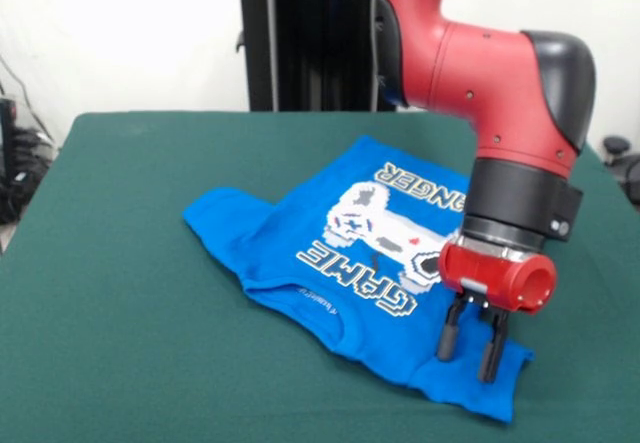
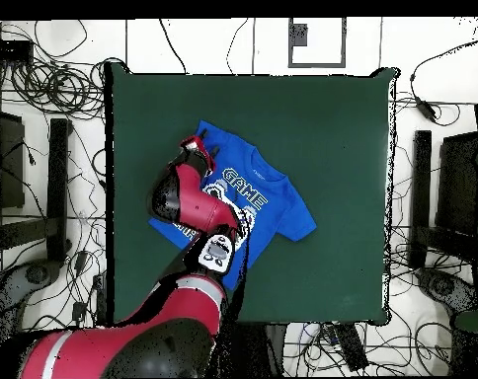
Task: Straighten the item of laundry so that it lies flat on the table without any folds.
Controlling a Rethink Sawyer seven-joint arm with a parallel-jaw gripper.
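Observation:
The bright blue T-shirt lies print side up on the dark green table, its white controller and "GAME CHANGER" showing. It is rumpled, with folds along the collar edge and at the near right corner. One sleeve sticks out to the left. My gripper points down over the shirt's near right corner, its fingers apart with nothing between them, tips at or just above the cloth. In the overhead view the shirt lies left of the table's middle and the gripper is at its upper left corner.
The black pedestal stands at the table's far side. My red arm crosses over the shirt's left part in the overhead view. Cables and black stands lie on the floor around the table.

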